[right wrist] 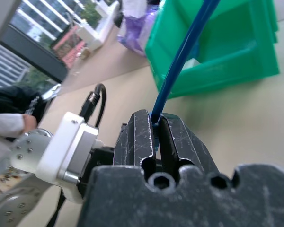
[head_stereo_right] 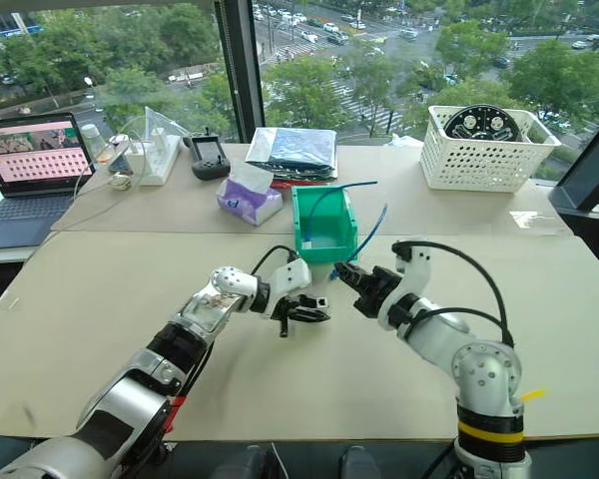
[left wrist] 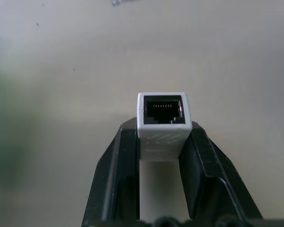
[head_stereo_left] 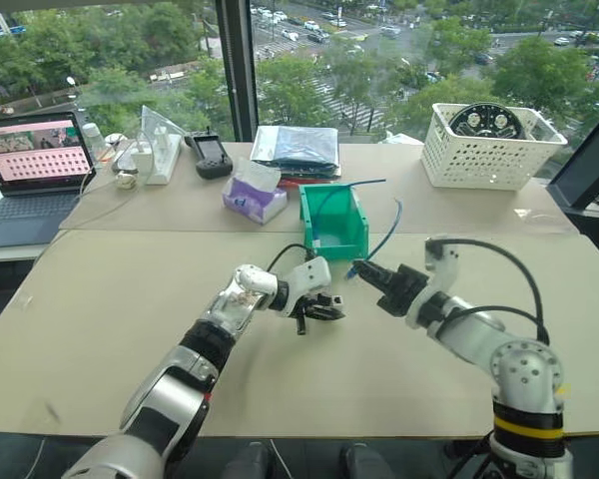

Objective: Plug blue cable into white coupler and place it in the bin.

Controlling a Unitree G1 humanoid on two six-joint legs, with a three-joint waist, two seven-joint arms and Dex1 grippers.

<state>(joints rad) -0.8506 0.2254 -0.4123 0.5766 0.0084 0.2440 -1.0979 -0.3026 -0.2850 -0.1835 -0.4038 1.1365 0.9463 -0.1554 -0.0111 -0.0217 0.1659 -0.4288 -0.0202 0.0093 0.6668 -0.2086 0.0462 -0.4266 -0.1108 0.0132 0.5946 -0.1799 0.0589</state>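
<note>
My left gripper (left wrist: 162, 131) is shut on the white coupler (left wrist: 162, 117), whose dark socket faces back toward the wrist camera. In the left eye view that gripper (head_stereo_left: 319, 307) hangs low over the tan table, just in front of the green bin (head_stereo_left: 339, 247). My right gripper (head_stereo_left: 363, 270) sits a short way to its right, pointing toward it. It is shut on the blue cable (right wrist: 180, 61) near one end. The cable (head_stereo_left: 389, 228) rises from the fingers past the bin's right side. Another length of blue cord (head_stereo_left: 341, 187) arches over the bin; I cannot tell whether it is the same one.
A white lattice basket (head_stereo_left: 489, 150) stands at the back right. A purple tissue pack (head_stereo_left: 253, 198) lies left of the bin, with a grey bag (head_stereo_left: 296, 148) and a black device (head_stereo_left: 212, 157) behind. A laptop (head_stereo_left: 30, 165) sits far left. Windows run along the back.
</note>
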